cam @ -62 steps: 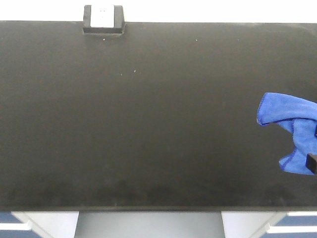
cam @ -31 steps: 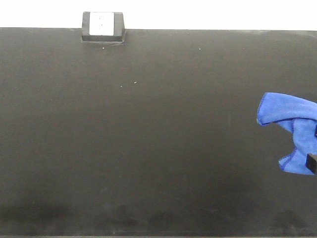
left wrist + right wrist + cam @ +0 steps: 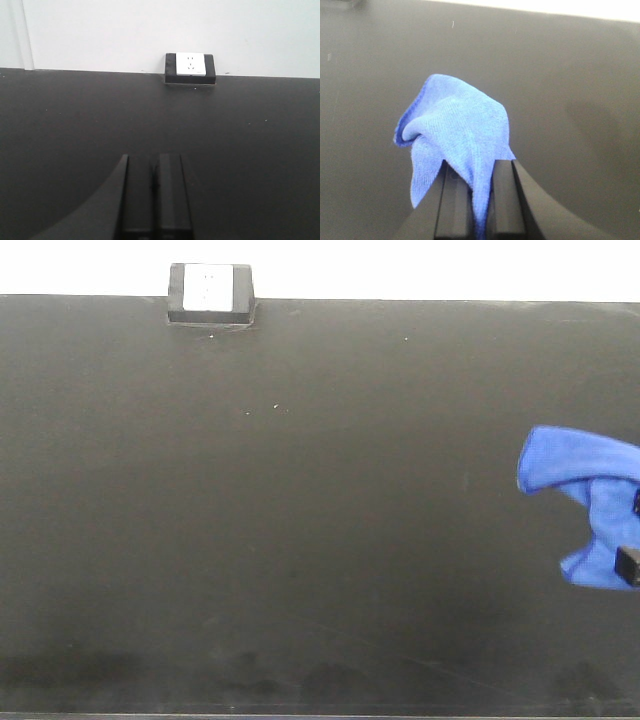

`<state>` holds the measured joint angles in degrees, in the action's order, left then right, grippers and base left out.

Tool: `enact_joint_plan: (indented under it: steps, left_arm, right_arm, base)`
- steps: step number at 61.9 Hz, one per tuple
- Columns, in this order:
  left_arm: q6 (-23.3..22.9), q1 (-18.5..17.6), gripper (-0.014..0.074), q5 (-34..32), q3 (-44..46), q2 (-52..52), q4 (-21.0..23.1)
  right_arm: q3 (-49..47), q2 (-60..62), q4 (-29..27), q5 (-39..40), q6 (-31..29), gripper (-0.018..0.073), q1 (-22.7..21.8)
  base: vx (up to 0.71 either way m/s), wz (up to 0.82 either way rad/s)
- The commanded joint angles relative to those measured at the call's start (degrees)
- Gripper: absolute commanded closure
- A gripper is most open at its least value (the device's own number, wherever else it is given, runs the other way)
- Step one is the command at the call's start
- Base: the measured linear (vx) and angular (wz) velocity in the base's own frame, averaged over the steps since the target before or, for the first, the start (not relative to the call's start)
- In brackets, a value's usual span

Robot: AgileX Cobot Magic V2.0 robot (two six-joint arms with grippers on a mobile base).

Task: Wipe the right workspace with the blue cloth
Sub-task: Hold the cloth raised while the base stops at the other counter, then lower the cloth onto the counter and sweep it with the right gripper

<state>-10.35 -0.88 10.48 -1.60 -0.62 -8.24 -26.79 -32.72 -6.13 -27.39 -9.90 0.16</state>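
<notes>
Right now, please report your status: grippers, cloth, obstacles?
Right gripper shut on blue cloth. Left gripper shut, empty. On benchtop, only socket box at far edge.

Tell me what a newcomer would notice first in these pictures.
The bright blue cloth, pinched in the right gripper at the right edge of the front view, stands out against the wide matte black benchtop. Next comes the small black box with a white face at the benchtop's far edge, left of centre.
</notes>
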Motion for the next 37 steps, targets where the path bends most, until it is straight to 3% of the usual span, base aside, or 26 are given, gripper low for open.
enact_joint_plan:
  steps: [1, 12, 32, 37]
  left_arm:
    - [-0.49, 0.28, 0.0602, -4.58, -1.78, -0.83, -0.05]
    - [-0.49, 0.28, 0.0602, -4.58, -1.78, -0.83, -0.05]
    - [-0.49, 0.28, 0.0602, -4.58, -1.78, -0.83, -0.05]
    - [-0.49, 0.28, 0.0602, -4.58, -1.78, -0.83, -0.05]
  right_arm:
    - [-1.66, -1.74, 1.50, 5.01, -0.38, 0.0559, -0.06]
    - [2.04, -11.25, 7.65, 7.72, -0.14, 0.0559, -0.06]
    - [2.91, -32.01, 7.31, 19.18, -0.14, 0.0559, -0.01]
    - [2.91, -37.97, 4.57, 21.09, -0.07, 0.0559, -0.01]
  base:
    - [0.00, 0.00]
    - [0.00, 0.00]
    - [0.00, 0.00]
    - [0.00, 0.00]
